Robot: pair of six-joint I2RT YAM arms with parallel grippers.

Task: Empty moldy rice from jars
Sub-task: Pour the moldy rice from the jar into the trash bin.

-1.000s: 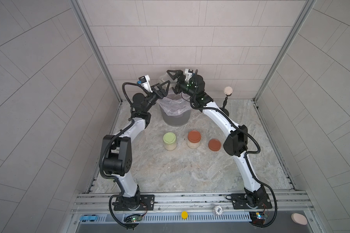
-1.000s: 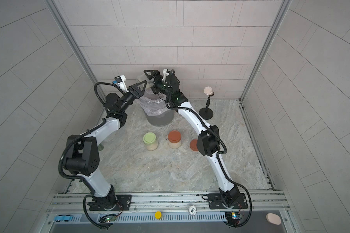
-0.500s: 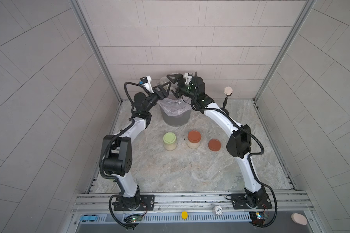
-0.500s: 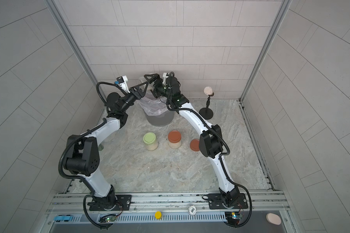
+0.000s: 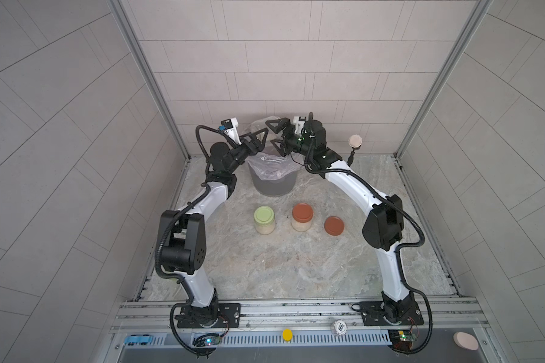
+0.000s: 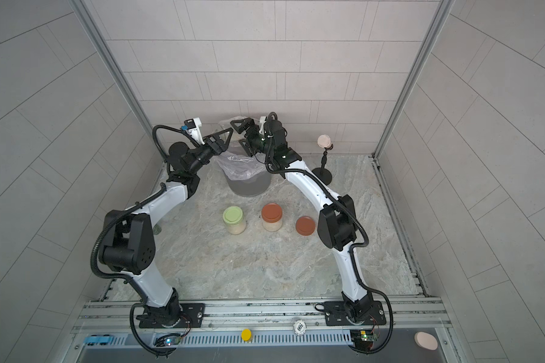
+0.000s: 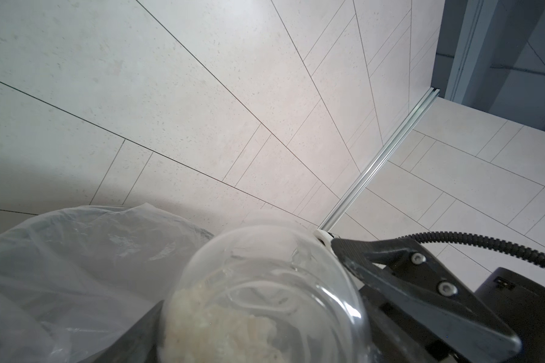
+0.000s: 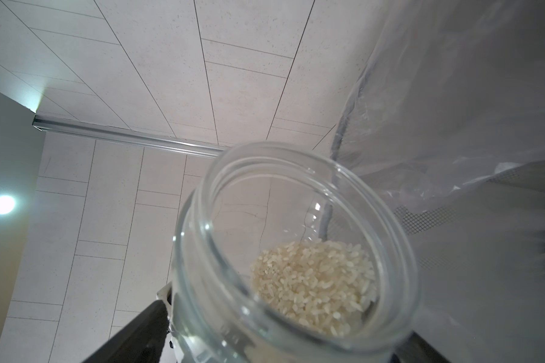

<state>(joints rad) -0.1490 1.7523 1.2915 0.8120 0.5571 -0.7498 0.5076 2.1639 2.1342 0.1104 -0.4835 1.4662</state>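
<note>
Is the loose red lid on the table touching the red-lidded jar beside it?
Apart. In both top views a strip of bare table shows between the loose red lid and the red-lidded jar.

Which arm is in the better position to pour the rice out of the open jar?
Left. The left gripper holds the open jar at the lined bin, rice inside; the right gripper stands open, holding nothing.
</note>
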